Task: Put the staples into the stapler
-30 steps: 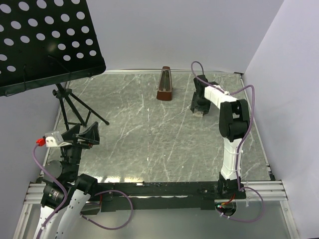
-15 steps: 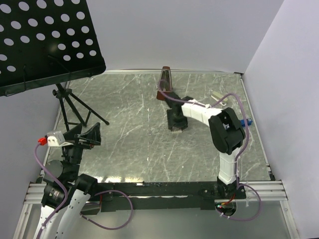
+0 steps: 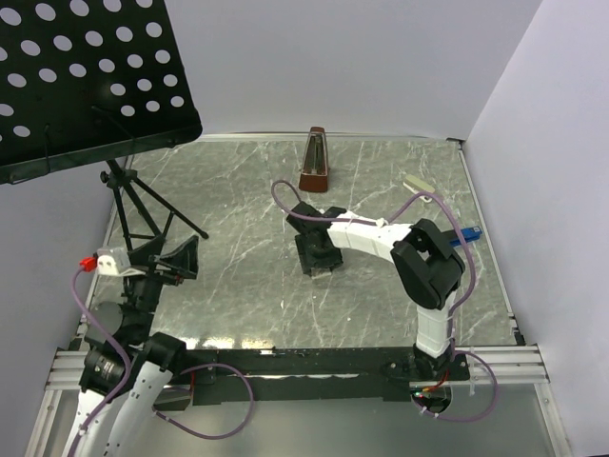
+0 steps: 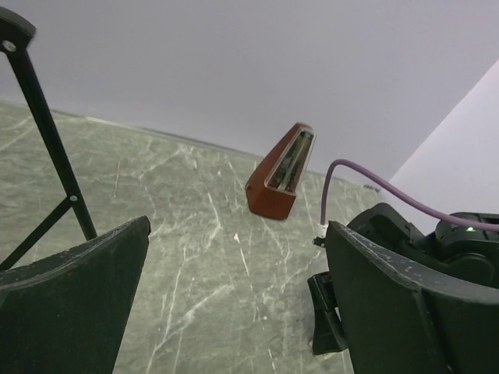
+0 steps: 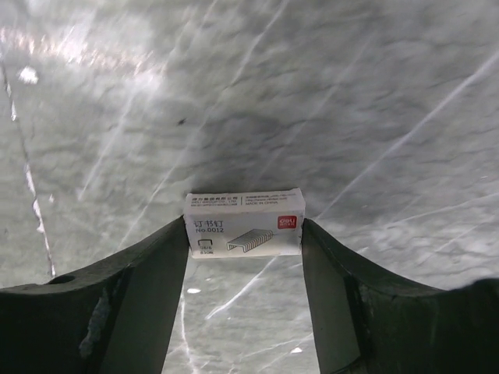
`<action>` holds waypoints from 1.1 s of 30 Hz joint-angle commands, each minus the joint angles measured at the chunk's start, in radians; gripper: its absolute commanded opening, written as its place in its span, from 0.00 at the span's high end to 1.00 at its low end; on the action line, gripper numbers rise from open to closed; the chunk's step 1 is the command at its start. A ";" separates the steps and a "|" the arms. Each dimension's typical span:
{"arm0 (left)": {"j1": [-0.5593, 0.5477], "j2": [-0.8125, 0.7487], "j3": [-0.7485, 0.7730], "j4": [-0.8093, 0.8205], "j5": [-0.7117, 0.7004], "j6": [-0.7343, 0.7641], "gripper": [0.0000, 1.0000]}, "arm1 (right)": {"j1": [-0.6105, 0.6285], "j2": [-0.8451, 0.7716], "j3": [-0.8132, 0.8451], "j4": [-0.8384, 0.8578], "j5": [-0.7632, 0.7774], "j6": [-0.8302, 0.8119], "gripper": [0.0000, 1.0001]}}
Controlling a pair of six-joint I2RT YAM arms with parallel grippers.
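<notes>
The staples box [image 5: 244,214] is a small white carton with a red logo and a drawing of staples. My right gripper [image 5: 244,234] is opening around it, one finger at each short end, low over the marble table near its middle. In the top view the right gripper [image 3: 319,255] points down there. My left gripper [image 3: 172,260] is open and empty at the near left; in its wrist view its jaws stand wide apart over bare table [image 4: 234,312]. I cannot make out a stapler for certain; a small pale oblong thing [image 3: 416,183] lies at the back right.
A red-brown metronome [image 3: 315,162] stands at the back centre and also shows in the left wrist view [image 4: 282,171]. A black music stand [image 3: 86,76] with its tripod [image 3: 133,205] fills the back left. White walls close in the table on the back and right.
My right arm has swung from the back right to the table's middle, carrying the box left and nearer. The left gripper has barely moved.
</notes>
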 commanded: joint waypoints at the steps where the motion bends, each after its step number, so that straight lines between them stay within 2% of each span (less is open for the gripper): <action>1: -0.003 0.094 0.040 -0.009 0.064 -0.004 0.01 | 0.018 -0.066 -0.014 -0.019 0.004 0.024 0.31; 7: -0.002 0.287 0.109 -0.081 0.101 -0.051 0.01 | 0.020 -0.165 -0.043 0.006 -0.009 0.014 0.20; 10: -0.002 0.384 0.133 -0.092 0.125 -0.102 0.01 | 0.012 -0.233 -0.074 0.032 -0.010 0.001 0.18; 15: -0.002 0.519 0.116 -0.020 0.261 -0.212 0.01 | -0.037 -0.354 -0.194 0.145 -0.097 -0.019 0.17; 18: -0.003 0.589 0.086 0.046 0.338 -0.286 0.00 | -0.084 -0.423 -0.295 0.268 -0.185 -0.029 0.18; 22: -0.026 0.660 0.025 0.134 0.374 -0.392 0.01 | -0.177 -0.491 -0.457 0.461 -0.318 -0.016 0.20; 26: -0.080 0.735 -0.008 0.197 0.342 -0.446 0.01 | -0.235 -0.502 -0.562 0.674 -0.438 0.009 0.21; 30: -0.129 0.783 -0.043 0.264 0.290 -0.487 0.01 | -0.256 -0.456 -0.617 0.803 -0.493 0.006 0.22; 33: -0.157 0.830 -0.074 0.326 0.271 -0.512 0.01 | -0.279 -0.418 -0.651 0.891 -0.567 0.026 0.27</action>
